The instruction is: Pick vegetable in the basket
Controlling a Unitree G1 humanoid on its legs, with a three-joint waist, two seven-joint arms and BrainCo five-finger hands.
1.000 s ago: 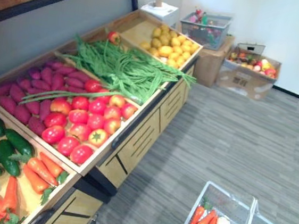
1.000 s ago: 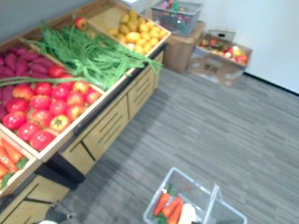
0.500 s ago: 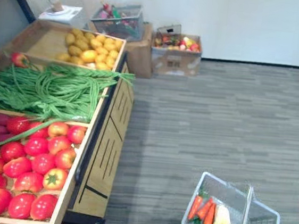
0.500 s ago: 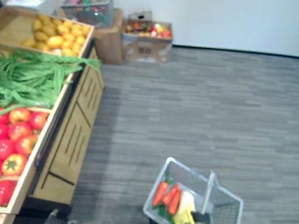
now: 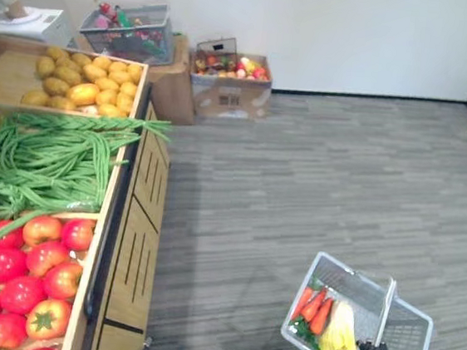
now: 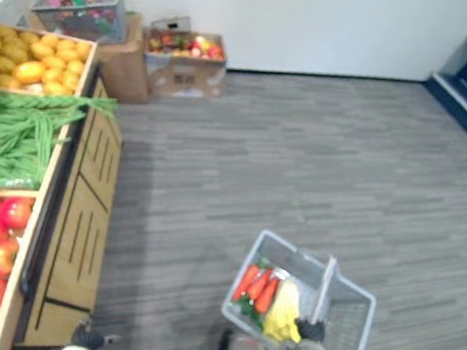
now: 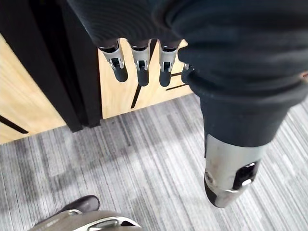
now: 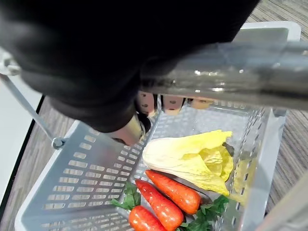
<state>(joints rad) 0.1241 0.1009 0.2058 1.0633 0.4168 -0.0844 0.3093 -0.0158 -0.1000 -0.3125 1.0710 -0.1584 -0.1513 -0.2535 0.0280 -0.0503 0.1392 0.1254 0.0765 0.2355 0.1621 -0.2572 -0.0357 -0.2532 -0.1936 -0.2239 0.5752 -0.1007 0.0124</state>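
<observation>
Orange carrots (image 8: 168,195) and pale yellow cabbage (image 8: 192,161) lie in grey plastic basket (image 8: 86,168), right robot hand (image 8: 146,102) curled round handle (image 8: 231,72).

Slotted pale grey plastic basket (image 8: 86,183), upright, below the fingers (image 8: 146,102) of the right hand (image 8: 110,72), which curl round its raised translucent handle (image 8: 231,72). The basket holds 1 pale yellow leafy cabbage (image 8: 192,159), lying on its side on the basket floor just beneath the fingertips. It also holds 3 orange carrots (image 8: 171,192) with green tops, lying roughly parallel and close together, against the side of the cabbage farther from the fingers.
</observation>
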